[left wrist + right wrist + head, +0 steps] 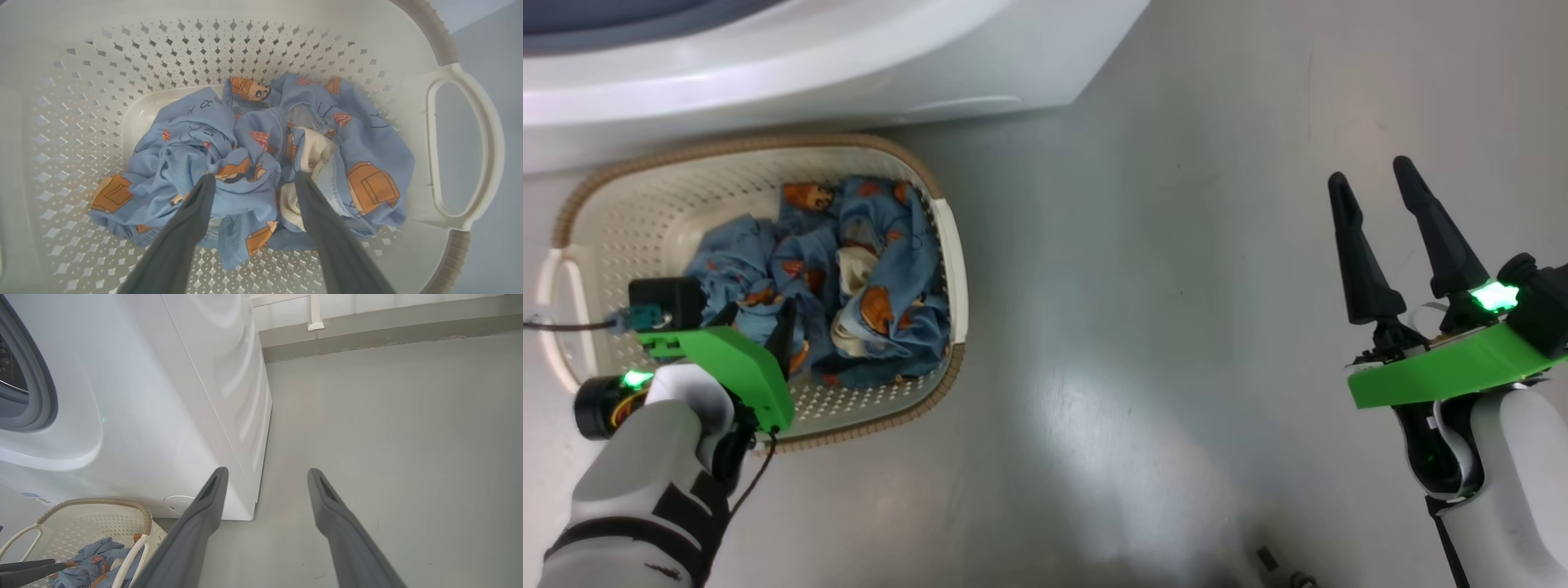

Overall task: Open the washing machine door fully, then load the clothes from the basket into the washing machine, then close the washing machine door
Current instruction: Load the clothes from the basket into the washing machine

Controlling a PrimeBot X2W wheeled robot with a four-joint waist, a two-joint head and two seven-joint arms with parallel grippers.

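Left gripper (254,176) spread wide inside the basket (760,167), tips seemingly touching the clothes (245,139) heaped there, basket on the floor (1135,286) just beside the washing machine (768,73), right gripper (1370,173) apart above the floor

Basket (956,261) open from above — washing machine (849,73) walls its far side

The washing machine (135,416), a white box, is ringed at its opening by a grey seal. The basket (629,212), cream, perforated and brown-rimmed, is set upright just before the washing machine's base. The clothes (898,253), blue with orange figures and cream cloth, are crumpled inside it
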